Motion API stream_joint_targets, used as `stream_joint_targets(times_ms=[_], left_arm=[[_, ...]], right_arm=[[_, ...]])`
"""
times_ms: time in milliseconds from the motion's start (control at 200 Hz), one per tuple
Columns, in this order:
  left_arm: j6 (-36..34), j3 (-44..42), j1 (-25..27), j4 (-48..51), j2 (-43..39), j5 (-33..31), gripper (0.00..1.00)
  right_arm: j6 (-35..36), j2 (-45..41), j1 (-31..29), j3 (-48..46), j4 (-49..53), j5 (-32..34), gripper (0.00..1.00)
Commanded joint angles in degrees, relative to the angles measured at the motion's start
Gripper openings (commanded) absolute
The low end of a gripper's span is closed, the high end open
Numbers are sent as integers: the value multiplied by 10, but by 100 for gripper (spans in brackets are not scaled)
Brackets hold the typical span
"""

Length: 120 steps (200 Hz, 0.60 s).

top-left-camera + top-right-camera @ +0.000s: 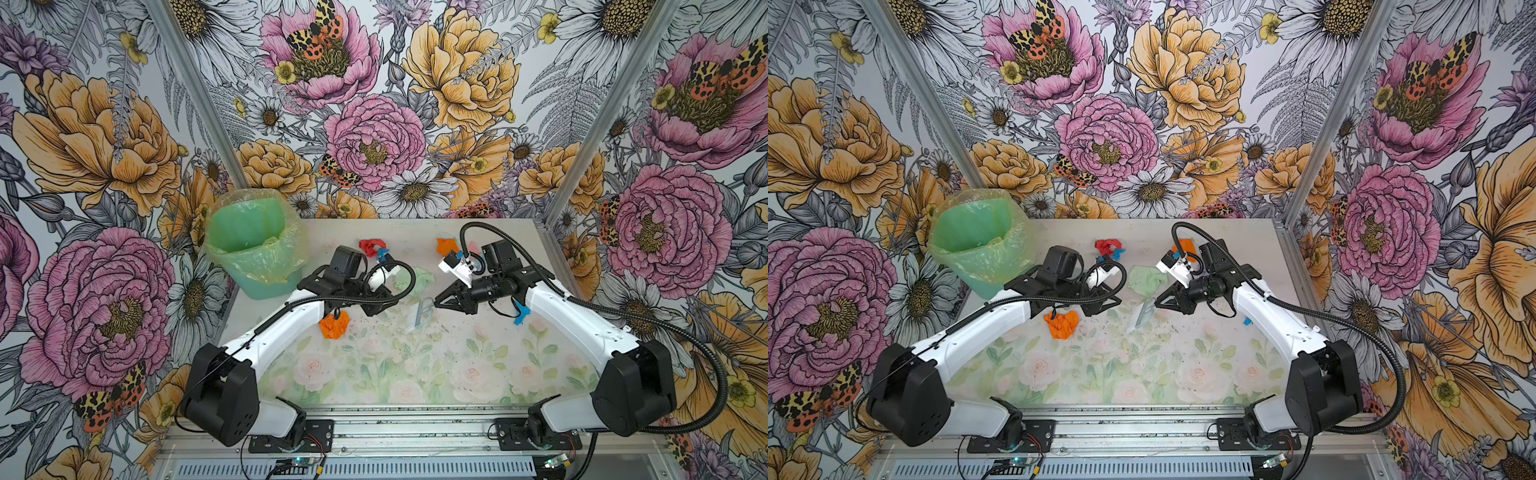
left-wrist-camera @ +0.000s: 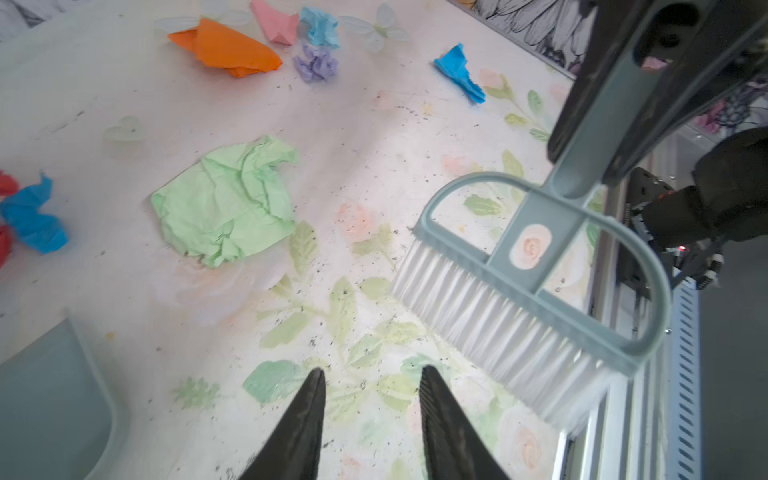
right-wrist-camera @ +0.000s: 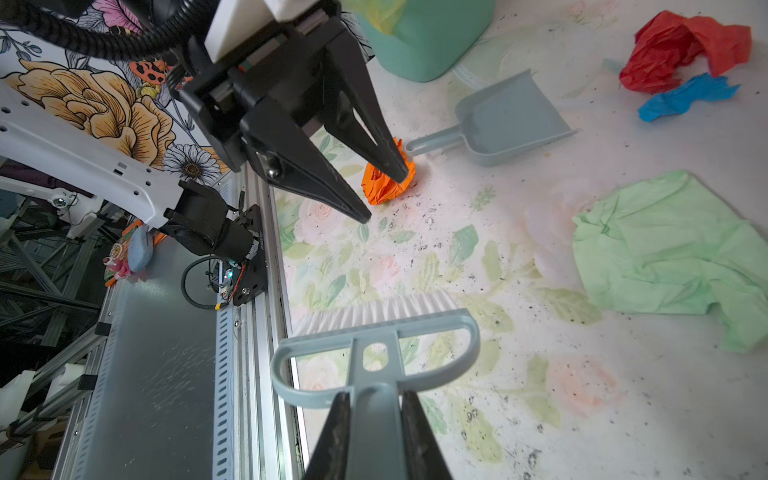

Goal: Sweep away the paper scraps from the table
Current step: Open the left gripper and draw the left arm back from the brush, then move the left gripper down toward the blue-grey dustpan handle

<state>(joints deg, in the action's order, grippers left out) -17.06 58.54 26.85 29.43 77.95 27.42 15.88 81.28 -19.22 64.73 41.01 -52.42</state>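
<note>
Paper scraps lie across the table (image 1: 374, 374): an orange wad (image 1: 333, 324) (image 3: 386, 183), a flattened pale green one (image 1: 415, 279) (image 2: 228, 203), red (image 3: 673, 45) and blue (image 3: 685, 97) ones, and at the back orange (image 2: 228, 50), pink (image 2: 274, 20), light blue (image 2: 320, 27) and lilac (image 2: 316, 62) wads. My left gripper (image 2: 372, 370) (image 3: 384, 198) is open and empty above the near orange wad. My right gripper (image 3: 376, 395) (image 1: 436, 301) is shut on the handle of the grey brush (image 3: 374, 328) (image 2: 519, 286), bristles above the table.
The grey-blue dustpan (image 3: 511, 120) lies on the table beside my left gripper, hidden under that arm in both top views. A green bin with a bag liner (image 1: 253, 245) stands at the back left. Another blue wad (image 1: 520, 316) lies under the right arm. Dark crumbs speckle the table's middle.
</note>
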Motion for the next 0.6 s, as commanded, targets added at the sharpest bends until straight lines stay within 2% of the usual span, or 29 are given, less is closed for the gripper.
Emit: stream_joint_targets(times_ms=[0,200,495,595], left_arm=[[67,-32,-7,-61,-40,-99,46],[146,-94,-11,-115,-104,-174,57],[242,-147,-13,-106,-139,-262,60],[272,-162,-13,-104,-146,-280,70]], right_arm=[[-14,-13,3,0,-4,24,0],[-63,-10,2,7,-18,80,0],[-119,-25,-18,1,-65,160,0],[-147,-38,-27,-5,-95,190,0]])
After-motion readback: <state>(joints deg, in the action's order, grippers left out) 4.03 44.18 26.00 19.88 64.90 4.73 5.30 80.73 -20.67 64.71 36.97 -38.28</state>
